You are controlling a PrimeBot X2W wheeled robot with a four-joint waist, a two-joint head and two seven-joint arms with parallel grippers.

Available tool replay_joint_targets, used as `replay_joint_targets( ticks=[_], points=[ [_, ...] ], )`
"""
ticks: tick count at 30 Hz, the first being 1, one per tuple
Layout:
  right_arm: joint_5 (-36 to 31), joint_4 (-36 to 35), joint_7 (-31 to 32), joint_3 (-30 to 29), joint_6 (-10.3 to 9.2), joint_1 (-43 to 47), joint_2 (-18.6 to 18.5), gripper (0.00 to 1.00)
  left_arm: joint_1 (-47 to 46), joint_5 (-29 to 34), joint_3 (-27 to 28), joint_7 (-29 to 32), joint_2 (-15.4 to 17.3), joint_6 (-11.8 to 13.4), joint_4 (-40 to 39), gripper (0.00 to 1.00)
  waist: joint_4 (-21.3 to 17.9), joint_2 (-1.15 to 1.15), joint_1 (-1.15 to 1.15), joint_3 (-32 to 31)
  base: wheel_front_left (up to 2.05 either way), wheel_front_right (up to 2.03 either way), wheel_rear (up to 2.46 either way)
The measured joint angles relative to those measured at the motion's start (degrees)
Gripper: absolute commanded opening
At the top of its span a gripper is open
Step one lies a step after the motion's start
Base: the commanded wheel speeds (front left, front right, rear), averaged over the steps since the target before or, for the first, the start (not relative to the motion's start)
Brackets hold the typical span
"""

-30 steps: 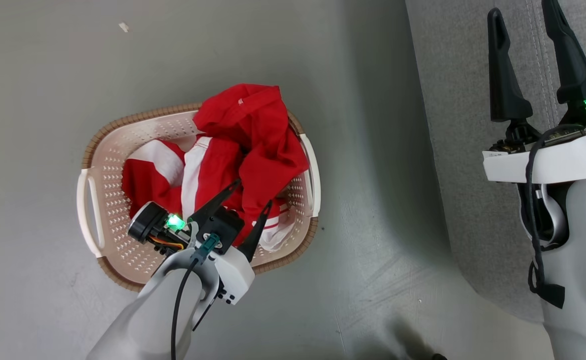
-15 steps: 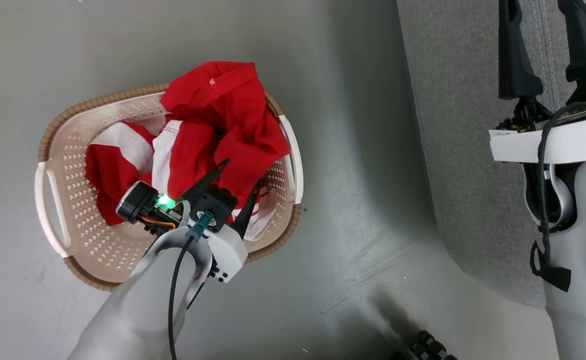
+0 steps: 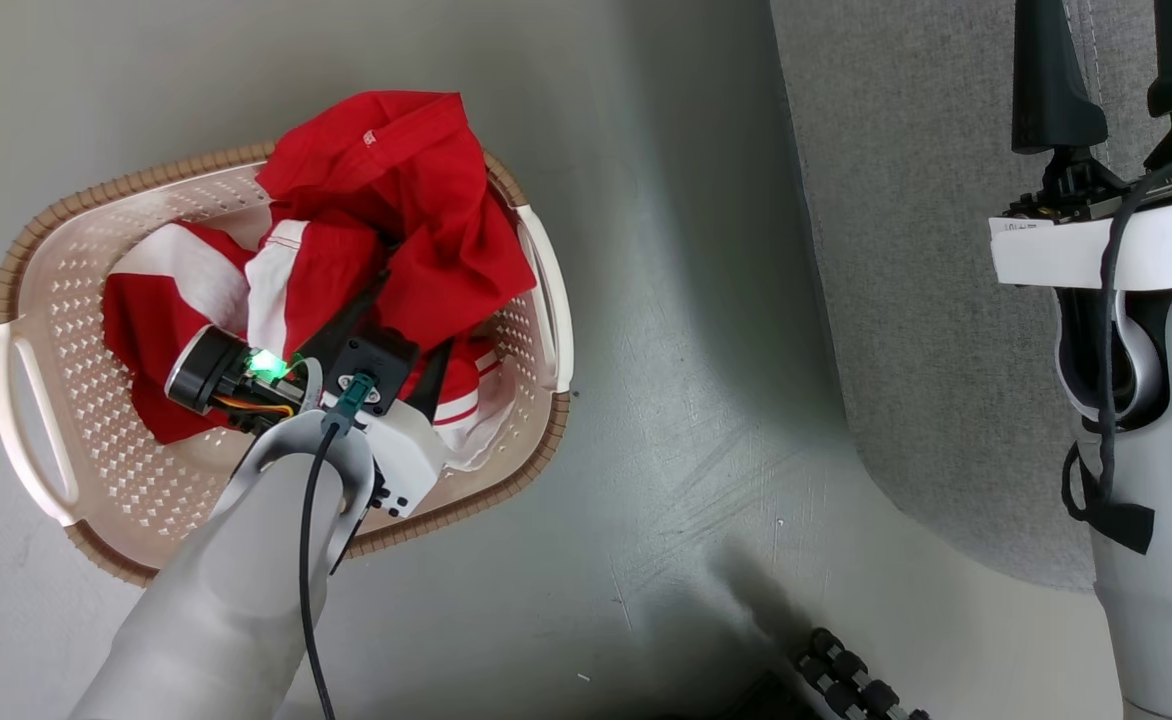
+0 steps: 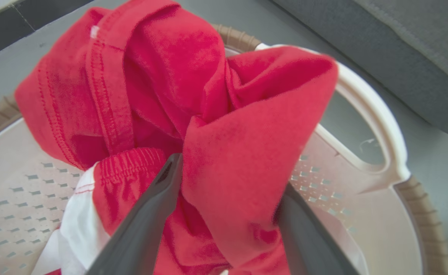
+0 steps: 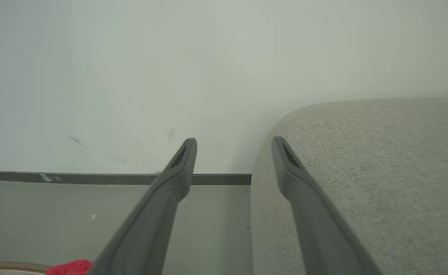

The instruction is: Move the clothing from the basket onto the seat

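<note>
Inside the basket [image 3: 96, 440], left jaws apart astride clothing [image 3: 396, 190].

The clothing [image 3: 416, 220] is soft, matt red cloth with stitched hems. The basket [image 3: 96, 420] is smooth cream plastic with a brown woven-look rim. The seat [image 3: 906, 250] is coarse grey fabric; the floor [image 3: 666, 400] is faintly glossy.

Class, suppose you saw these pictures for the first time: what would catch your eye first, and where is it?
The bright red clothing heaped in the cream basket on the grey floor stands out most. The left claw reaches into the heap, its fingers open astride a red fold. At the right, the open right claw hangs over the grey seat.
</note>
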Motion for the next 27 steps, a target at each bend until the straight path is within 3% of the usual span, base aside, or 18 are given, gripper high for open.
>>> replay_joint_targets(
  ticks=[1,5,6,7,20,27],
  points=[
    [0.3,0.0,0.0,0.1,0.0,0.0,0.0,1.0,-0.1,0.0,0.1,0.0,0.2,0.0,0.3,1.0,-0.2,0.0,0.0,0.2,0.0,0.0,0.0],
    [0.9,0.3,0.0,0.4,0.0,-0.5,0.0,1.0,-0.6,-0.1,0.3,0.0,0.0,0.0,1.4,0.13,-0.8,0.0,0.0,1.0,0.0,0.0,0.0],
    [1.0,0.4,0.0,0.5,0.0,-0.9,0.0,1.0,-0.9,-0.1,0.3,0.0,0.0,0.0,1.6,0.13,-0.9,0.0,0.0,1.1,0.0,0.0,0.0],
    [1.1,0.3,0.0,0.5,0.01,-1.2,0.0,1.0,-1.2,-0.1,0.3,0.0,0.0,0.0,1.7,0.0,-1.0,0.0,0.0,1.2,0.0,0.0,0.0],
    [1.4,1.6,0.0,-0.7,0.01,-1.2,0.0,1.0,-2.1,-1.6,0.8,-0.2,-0.3,-2.0,-2.1,0.0,-0.5,0.0,0.0,0.7,0.0,0.0,0.0],
    [1.4,2.4,0.0,-1.8,0.01,-1.0,0.0,1.0,-1.9,-2.6,2.9,-0.2,-0.2,-1.7,-6.0,0.0,0.4,0.0,0.0,-0.2,0.0,0.0,0.0]
  ],
)
